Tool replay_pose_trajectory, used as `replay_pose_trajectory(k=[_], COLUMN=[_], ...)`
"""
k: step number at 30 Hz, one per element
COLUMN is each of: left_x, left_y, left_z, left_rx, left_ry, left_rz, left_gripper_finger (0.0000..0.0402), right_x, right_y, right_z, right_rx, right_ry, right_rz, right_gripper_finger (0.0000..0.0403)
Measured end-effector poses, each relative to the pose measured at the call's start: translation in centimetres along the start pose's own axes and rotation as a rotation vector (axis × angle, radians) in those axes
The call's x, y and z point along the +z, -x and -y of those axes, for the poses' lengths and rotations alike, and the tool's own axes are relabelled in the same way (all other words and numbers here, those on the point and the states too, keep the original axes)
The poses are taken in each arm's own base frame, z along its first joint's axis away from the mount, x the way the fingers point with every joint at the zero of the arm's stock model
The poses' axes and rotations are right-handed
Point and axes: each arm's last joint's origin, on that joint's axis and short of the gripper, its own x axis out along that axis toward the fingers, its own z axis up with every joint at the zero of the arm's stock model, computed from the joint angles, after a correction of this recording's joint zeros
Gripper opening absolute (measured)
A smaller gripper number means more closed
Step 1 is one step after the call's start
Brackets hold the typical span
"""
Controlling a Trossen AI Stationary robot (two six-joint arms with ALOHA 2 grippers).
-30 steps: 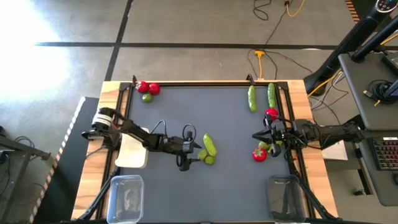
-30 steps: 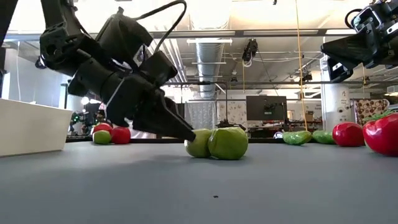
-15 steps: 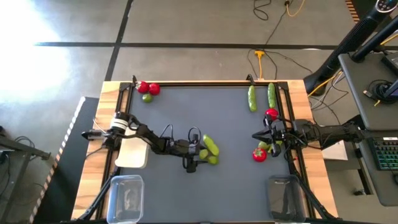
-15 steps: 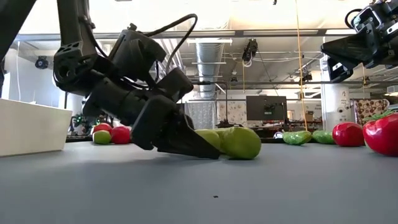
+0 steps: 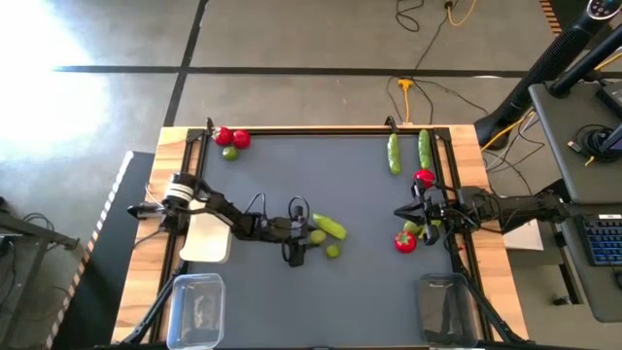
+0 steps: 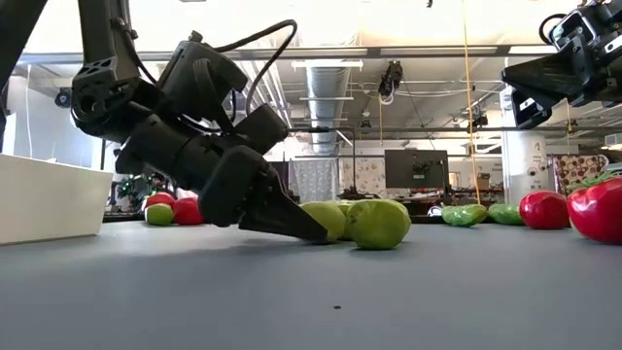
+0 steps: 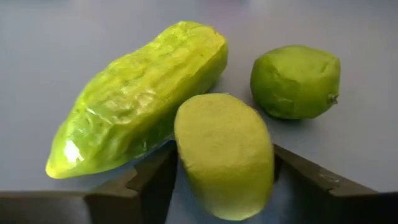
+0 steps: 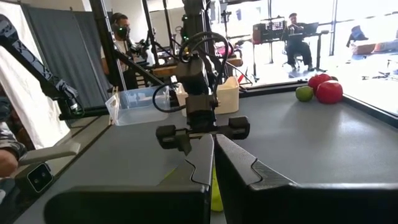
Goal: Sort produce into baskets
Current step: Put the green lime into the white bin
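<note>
Counter (image 5: 292, 175) mid-area holds my left gripper (image 5: 309, 238), its fingers spread around a small round light-green lime (image 7: 224, 155), not yet closed, beside a long green cucumber (image 7: 140, 96); next I'd squeeze, while the right gripper (image 5: 420, 216), fingers nearly together, empty, waits.

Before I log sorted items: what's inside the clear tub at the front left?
The clear plastic tub at the table's front-left corner appears to hold no produce; glare blurs its floor.
</note>
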Motion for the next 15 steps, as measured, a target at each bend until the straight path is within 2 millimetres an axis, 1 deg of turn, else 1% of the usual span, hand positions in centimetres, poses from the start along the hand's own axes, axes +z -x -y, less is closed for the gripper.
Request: replay_pose_trajectory(k=[5, 8, 11, 15], left_x=[0.8, 1.7, 2.3, 2.8], left_y=[1.2, 2.6, 4.7, 8.5], left_z=[0.2, 0.4, 0.5, 0.4], left_rx=[-0.013, -0.025, -0.041, -0.059], left_ry=[0.001, 0.002, 0.007, 0.050], left_rz=[0.031, 0.067, 0.085, 0.067], left_gripper_finger=[0.0141, 0.0131, 0.0135, 0.0141], right_x=[0.0, 0.0, 0.0, 0.0], right_y=[0.0, 0.0, 0.0, 0.0], right_z=[0.0, 0.0, 0.0, 0.0], right_rx=[-0.001, 0.000, 0.000, 0.000], right_ry=[0.000, 0.000, 0.000, 0.000], right_rz=[0.000, 0.000, 0.000, 0.000], right_gripper_finger=[0.0009, 0.0009, 0.0009, 0.0009])
